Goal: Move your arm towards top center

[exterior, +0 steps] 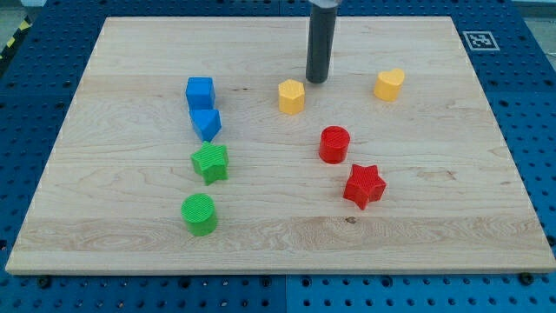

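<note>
My tip [316, 81] rests on the wooden board [130, 235] near the view's top centre. It stands just to the upper right of a yellow hexagonal block [292, 96], with a small gap between them. A second yellow block [390, 84], rounded in shape, lies to the tip's right. A red cylinder [334, 144] sits below the tip, and a red star [364, 185] lies below that. To the left, a blue cube [200, 91] sits above a blue angular block [207, 123]. A green star [210, 163] and a green cylinder [200, 214] lie below them.
The board lies on a blue perforated table [35, 122]. A black-and-white marker tag [480, 39] is at the board's top right corner.
</note>
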